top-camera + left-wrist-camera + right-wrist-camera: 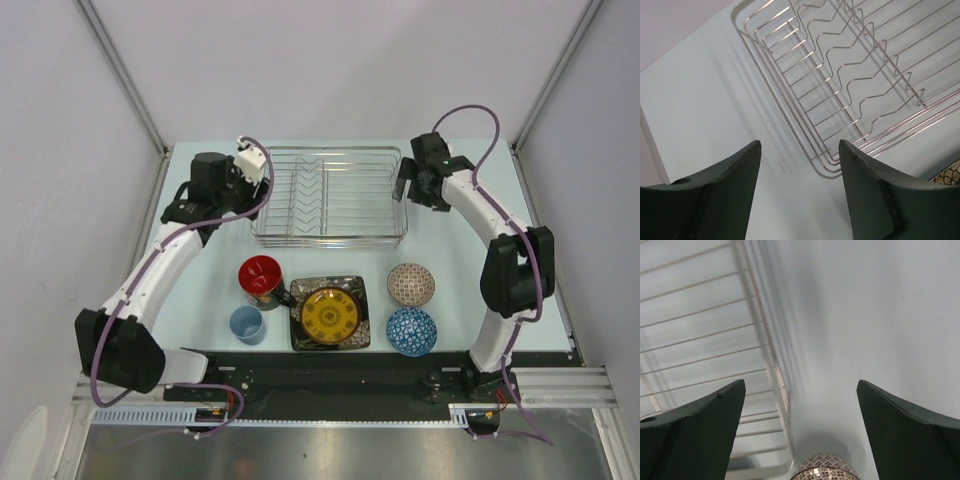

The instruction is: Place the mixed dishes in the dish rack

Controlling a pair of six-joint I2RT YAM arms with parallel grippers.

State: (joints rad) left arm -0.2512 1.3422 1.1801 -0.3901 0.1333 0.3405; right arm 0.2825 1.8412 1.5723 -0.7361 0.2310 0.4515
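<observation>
Both open and empty, the left end effector (800,145) and right end effector (801,383) flank the rack (330,197) closely and might snag its wire rim when turning toward the mug (260,275).

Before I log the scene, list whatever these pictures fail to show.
- Dark square plate: top view, middle covered by the yellow plate.
- Pinkish bowl: right wrist view, cut off by the bottom edge.
- Patterned dish: left wrist view, only a sliver at the right edge; which dish, unclear.
- Red mug: top view, print too small to read.
</observation>
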